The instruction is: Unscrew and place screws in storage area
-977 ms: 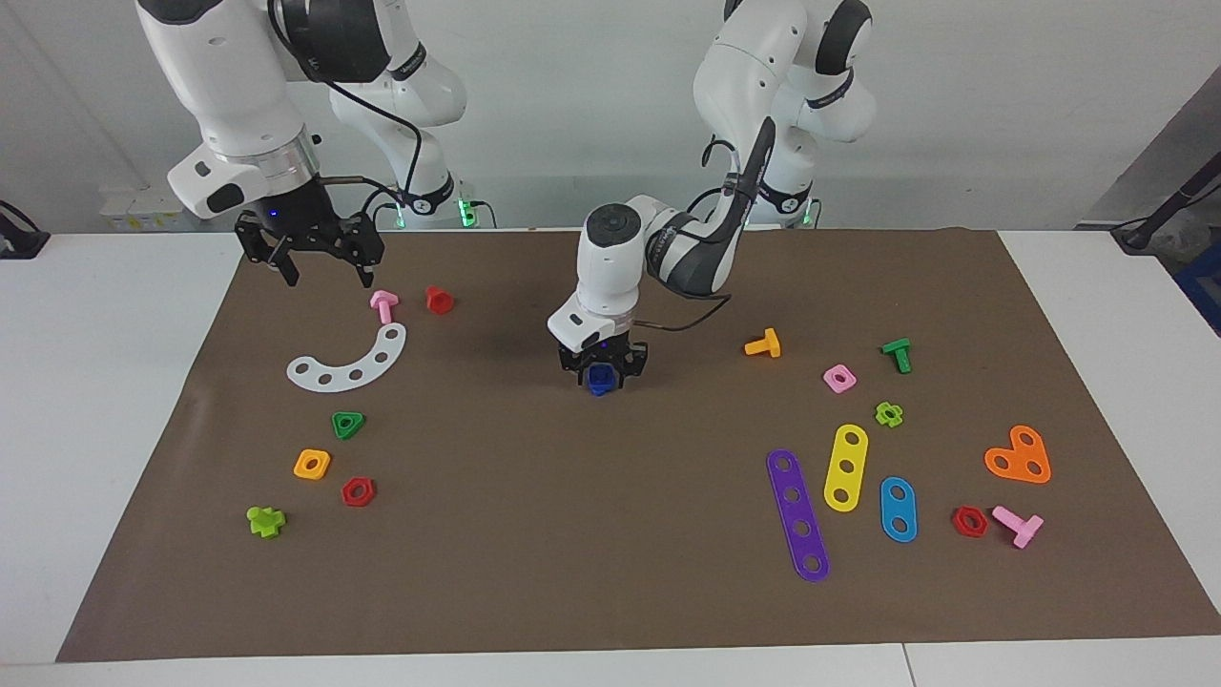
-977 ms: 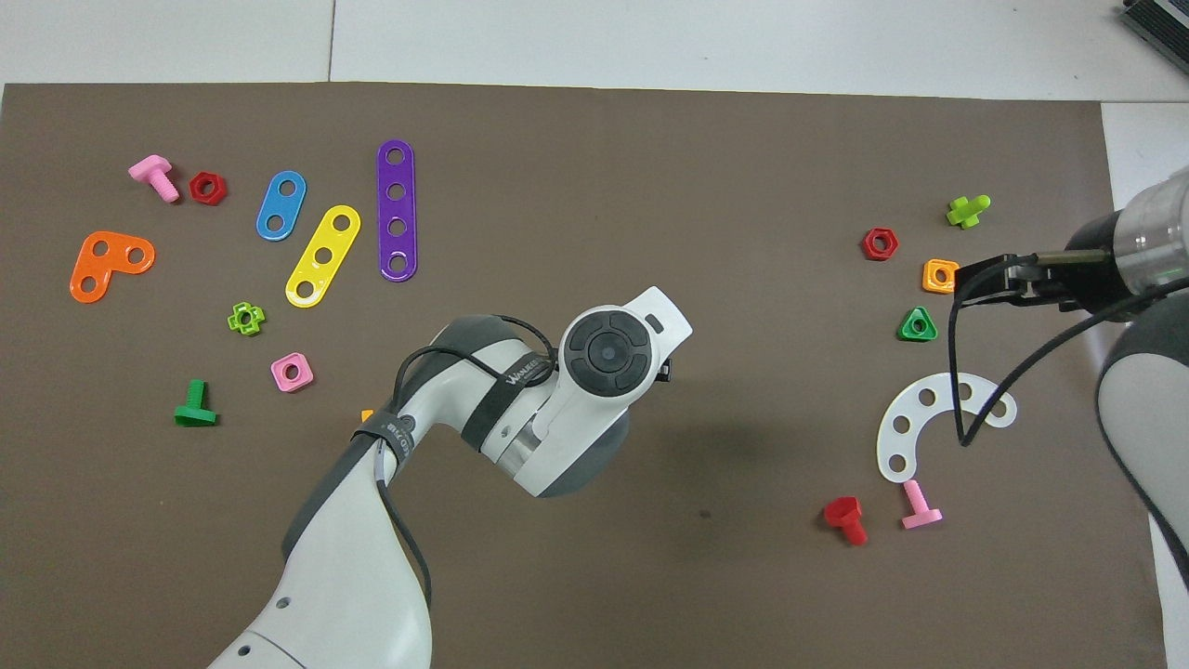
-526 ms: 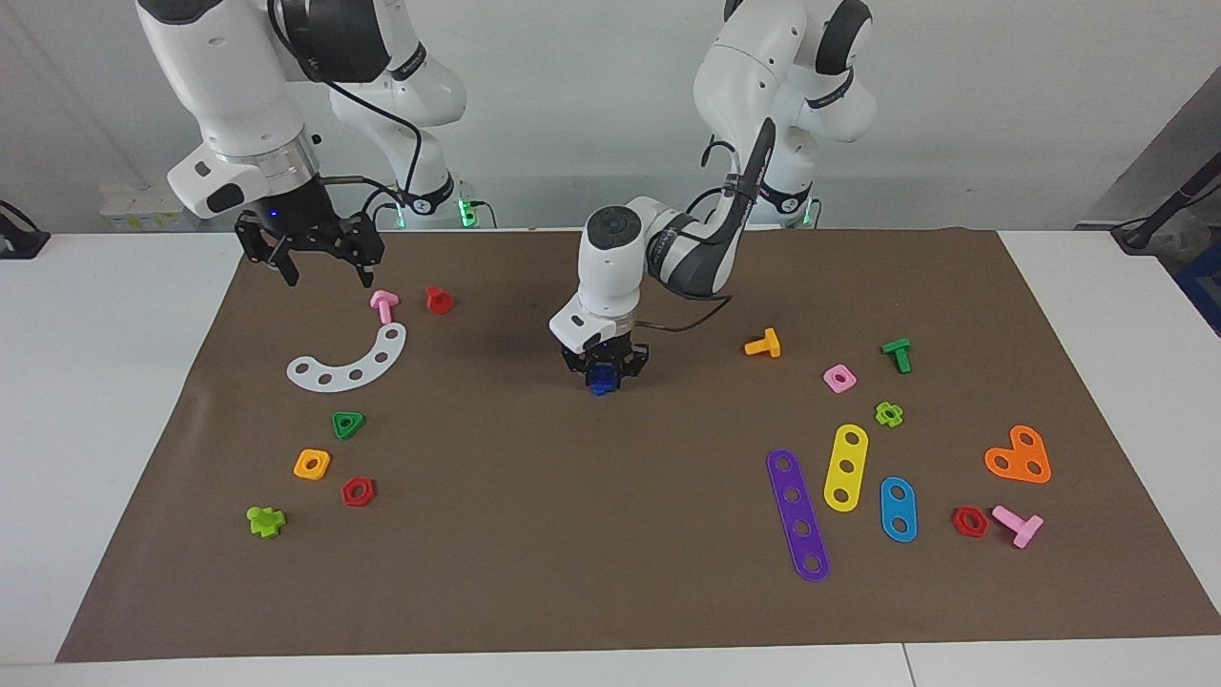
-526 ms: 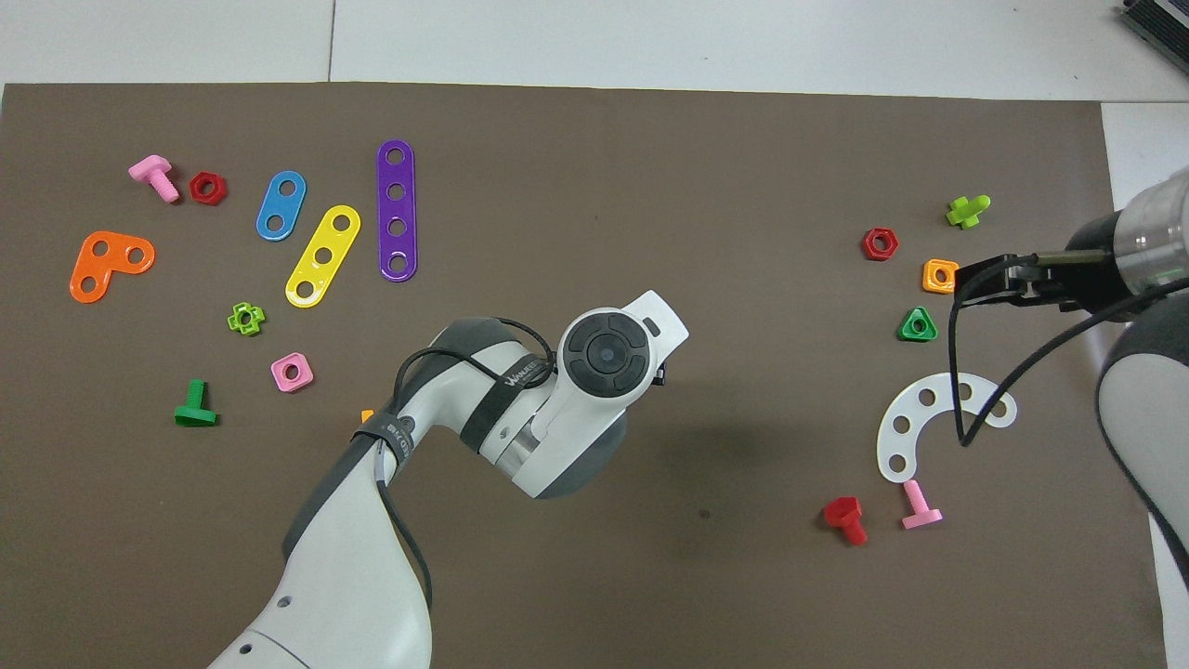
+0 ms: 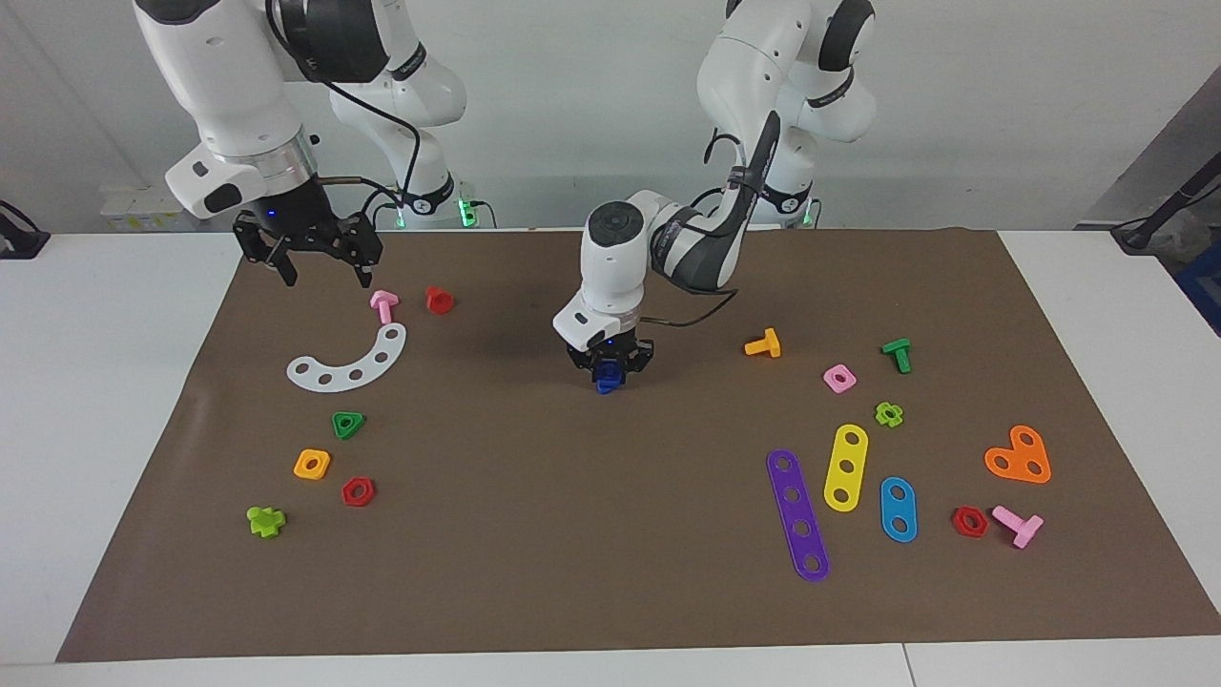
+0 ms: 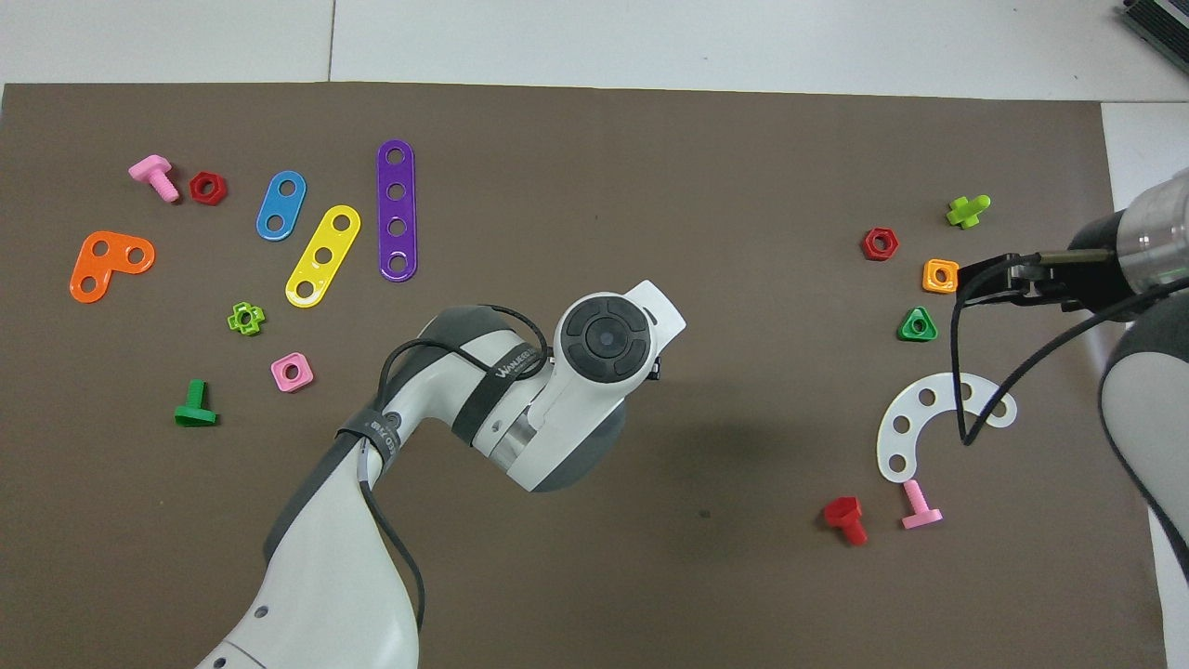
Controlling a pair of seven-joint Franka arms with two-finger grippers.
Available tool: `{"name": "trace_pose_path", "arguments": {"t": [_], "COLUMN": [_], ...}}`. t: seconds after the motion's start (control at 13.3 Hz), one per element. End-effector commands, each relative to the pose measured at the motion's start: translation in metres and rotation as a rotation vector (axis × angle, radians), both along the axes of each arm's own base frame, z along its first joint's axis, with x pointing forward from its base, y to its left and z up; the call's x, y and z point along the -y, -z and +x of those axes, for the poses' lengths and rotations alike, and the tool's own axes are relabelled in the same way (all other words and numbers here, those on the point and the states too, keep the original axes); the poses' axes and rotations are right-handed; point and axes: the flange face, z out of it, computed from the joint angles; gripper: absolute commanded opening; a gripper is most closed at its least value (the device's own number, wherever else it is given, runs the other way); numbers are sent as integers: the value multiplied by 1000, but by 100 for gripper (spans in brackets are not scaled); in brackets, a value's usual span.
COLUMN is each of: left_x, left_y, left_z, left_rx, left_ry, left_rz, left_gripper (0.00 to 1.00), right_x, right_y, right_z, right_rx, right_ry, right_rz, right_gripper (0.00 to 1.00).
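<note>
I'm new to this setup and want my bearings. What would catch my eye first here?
The left gripper in mid-mat, shut on a small blue bolt. Then the white curved strip among coloured nuts and bolts at the right arm's end, where the right gripper waits, open, over the brown mat.

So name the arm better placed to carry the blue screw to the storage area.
Left. Its pincer is already shut on the blue screw over mid-mat, so it only needs to travel. The right pincer waits open above the storage area, empty.
</note>
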Motion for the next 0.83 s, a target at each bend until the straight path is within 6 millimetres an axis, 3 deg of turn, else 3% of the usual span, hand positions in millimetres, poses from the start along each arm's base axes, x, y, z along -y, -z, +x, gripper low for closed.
{"name": "trace_pose_path", "arguments": {"t": [0.0,0.08,0.15,0.3,0.53,0.6,0.75], "left_x": [-5,-20,-49,-99,-198,-233,-282], "left_y": [-38,-52,-61,-70,-55,-43,-22], "left_z": [20,36,59,87,118,118,113], "left_rx": [-26,-50,-62,-65,-143,-173,-202], "left_ry": [-31,-80,-139,-169,-197,-165,-118], "left_rz": [18,-2,-13,-20,20,31,30], "left_gripper": [0,0,0,0,1,0,0], "right_x": [-1,-4,-5,-14,-39,-45,-73], "right_y": [0,0,4,15,39,48,72], "right_z": [-3,-3,-3,-7,-11,-10,-10], "right_rx": [-2,1,-3,-5,-1,5,17], "right_ry": [14,13,13,11,-11,-11,-48], "right_rz": [1,2,3,2,3,4,7], "right_gripper": [100,100,100,100,100,100,100]}}
